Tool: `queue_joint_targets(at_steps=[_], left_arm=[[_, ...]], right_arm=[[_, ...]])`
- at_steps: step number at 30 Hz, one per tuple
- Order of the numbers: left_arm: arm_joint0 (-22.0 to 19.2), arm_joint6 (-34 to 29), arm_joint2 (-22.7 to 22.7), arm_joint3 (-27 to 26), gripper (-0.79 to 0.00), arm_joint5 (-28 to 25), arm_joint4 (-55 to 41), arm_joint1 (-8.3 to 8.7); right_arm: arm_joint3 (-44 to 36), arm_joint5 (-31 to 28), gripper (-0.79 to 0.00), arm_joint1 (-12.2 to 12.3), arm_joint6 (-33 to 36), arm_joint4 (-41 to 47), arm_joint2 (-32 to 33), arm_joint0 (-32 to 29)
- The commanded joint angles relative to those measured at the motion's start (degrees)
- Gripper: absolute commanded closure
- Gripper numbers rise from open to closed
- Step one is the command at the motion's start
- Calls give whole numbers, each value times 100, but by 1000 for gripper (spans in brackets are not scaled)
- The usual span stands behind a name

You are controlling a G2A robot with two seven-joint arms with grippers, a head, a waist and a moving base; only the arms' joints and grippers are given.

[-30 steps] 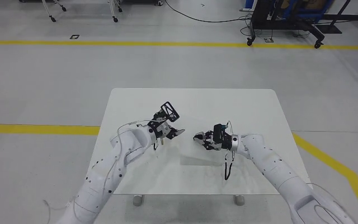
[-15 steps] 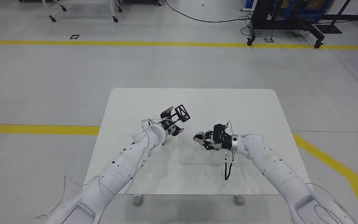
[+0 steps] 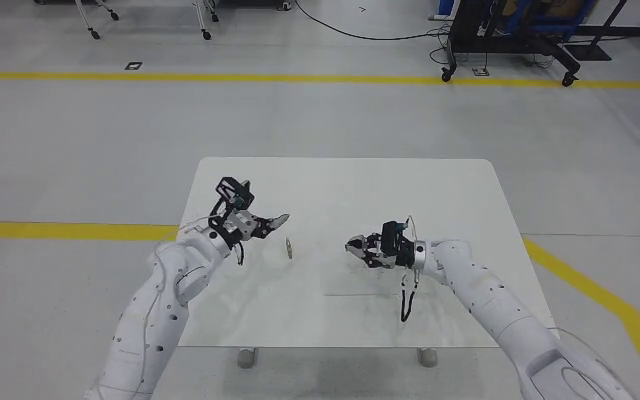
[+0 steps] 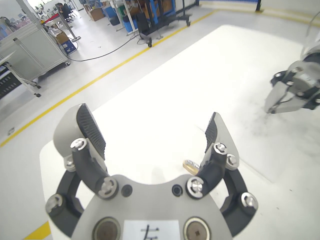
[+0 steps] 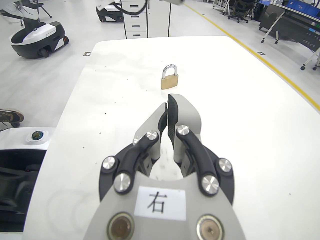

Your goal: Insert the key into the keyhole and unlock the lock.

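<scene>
brass padlock with a silver loop stood on the white table, in front of the right gripper with fingers pinched together, and near the left gripper with fingers wide open.

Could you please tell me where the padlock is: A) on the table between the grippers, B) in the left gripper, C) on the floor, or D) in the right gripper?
A: the padlock stands on the table, apart from the shut right gripper and the open left gripper.
</scene>
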Motion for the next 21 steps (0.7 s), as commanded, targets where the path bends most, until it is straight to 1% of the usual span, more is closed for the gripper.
queue_joint_targets(at_steps=[1, 3, 4, 7, 15, 16, 18, 19, 21], left_arm=[[423, 217, -621, 4, -785, -810, -693, 87], [590, 302, -828, 109, -785, -1529, -1302, 136], [626, 262, -895, 165, -785, -1784, -1492, 159], [632, 240, -914, 168, -785, -1845, -1518, 167], [630, 237, -906, 131, -785, -1817, -1424, 169], [638, 274, -850, 103, -785, -1943, -1221, 175], [610, 421, -784, 254, -785, -2216, -950, 186], [576, 644, -722, 389, -785, -2390, -1029, 177], [523, 979, -319, 479, -785, -2406, -1640, 165]], right_arm=[[-52, -278, 0, 6, -335, 500, 121, -56], [-165, -280, 0, 15, -395, 904, 164, -122], [-253, -280, 0, 23, -395, 1150, 179, -160], [-442, -280, 0, 86, -395, 1834, 261, -290], [-442, -280, 0, 86, -395, 1834, 261, -290], [-442, -280, 0, 86, -395, 1834, 261, -290], [-442, -280, 0, 86, -395, 1834, 261, -290], [-492, -280, 0, 79, -376, 1903, 255, -327], [-652, -280, 0, 47, -315, 2248, 143, -439]])
